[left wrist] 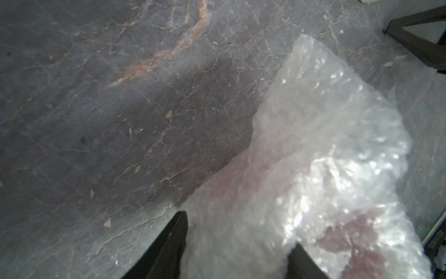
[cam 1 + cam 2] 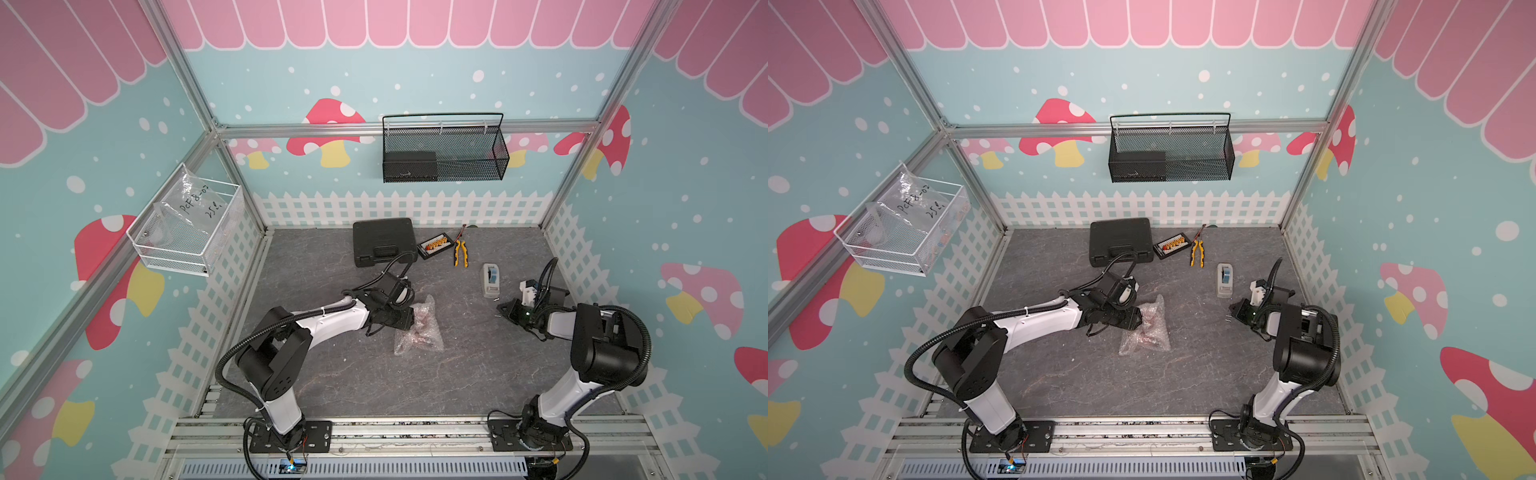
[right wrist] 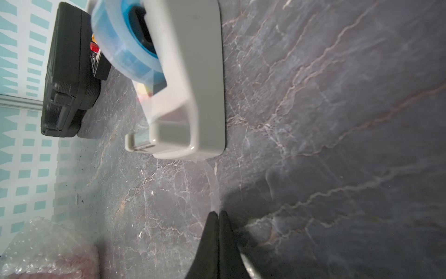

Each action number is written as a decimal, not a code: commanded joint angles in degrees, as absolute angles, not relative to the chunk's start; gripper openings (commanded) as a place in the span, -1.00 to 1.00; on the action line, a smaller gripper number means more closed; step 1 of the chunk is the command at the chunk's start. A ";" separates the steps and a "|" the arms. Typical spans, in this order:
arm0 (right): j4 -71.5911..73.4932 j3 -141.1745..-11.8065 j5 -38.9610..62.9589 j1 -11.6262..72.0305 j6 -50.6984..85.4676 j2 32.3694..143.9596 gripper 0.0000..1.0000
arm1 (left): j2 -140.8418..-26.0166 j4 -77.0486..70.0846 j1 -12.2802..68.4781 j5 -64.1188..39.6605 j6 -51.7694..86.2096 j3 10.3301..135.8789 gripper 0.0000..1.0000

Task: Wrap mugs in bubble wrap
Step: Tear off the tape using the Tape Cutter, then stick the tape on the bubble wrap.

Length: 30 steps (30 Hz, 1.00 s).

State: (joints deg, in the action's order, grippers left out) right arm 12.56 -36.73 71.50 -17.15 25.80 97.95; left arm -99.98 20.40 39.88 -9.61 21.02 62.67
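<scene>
Lying near the middle of the grey worktop (image 2: 332,374), the wrap (image 2: 420,332) is bunched into a crumpled bundle around the mug (image 1: 347,234), whose red shows only as a blur through the plastic. The left gripper (image 2: 409,322) reaches in low from the left in both top views. In its wrist view the jaws stand partly apart, one on each side of the wrap, gripping the bundle between them. The right gripper (image 3: 218,212) is well apart to the right, just in front of the dispenser (image 3: 193,84). Its jaws are closed tip to tip on a clear strip of tape (image 3: 212,188) that runs back to the dispenser's cutting end. The dispenser stands on the worktop with its blue-cored roll toward the back wall. Farther back lie a black case (image 2: 384,241), a small bit tray (image 2: 434,247) and yellow-handled pliers (image 2: 460,251), all well apart from the bundle.
</scene>
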 commanded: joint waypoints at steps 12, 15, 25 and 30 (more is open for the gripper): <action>8.00 -34.78 68.99 -9.43 23.63 74.17 -1.00 | -99.86 21.74 40.26 -9.60 21.14 63.05 0.10; 7.54 -35.45 69.58 -5.67 23.90 70.61 -1.00 | -99.33 21.42 40.25 -9.47 20.84 62.77 0.10; -0.07 -35.89 65.81 13.55 28.14 59.46 -1.00 | -98.22 18.21 40.25 -10.42 21.00 61.64 0.10; 6.33 -33.03 63.71 22.96 37.67 55.20 -1.00 | -97.96 17.43 40.25 -10.55 20.92 61.18 0.10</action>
State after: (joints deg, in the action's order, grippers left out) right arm 1.52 -34.98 66.08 19.99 31.27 56.25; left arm -99.53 18.59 39.88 -10.09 21.04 61.89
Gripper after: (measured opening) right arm 0.048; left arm 0.551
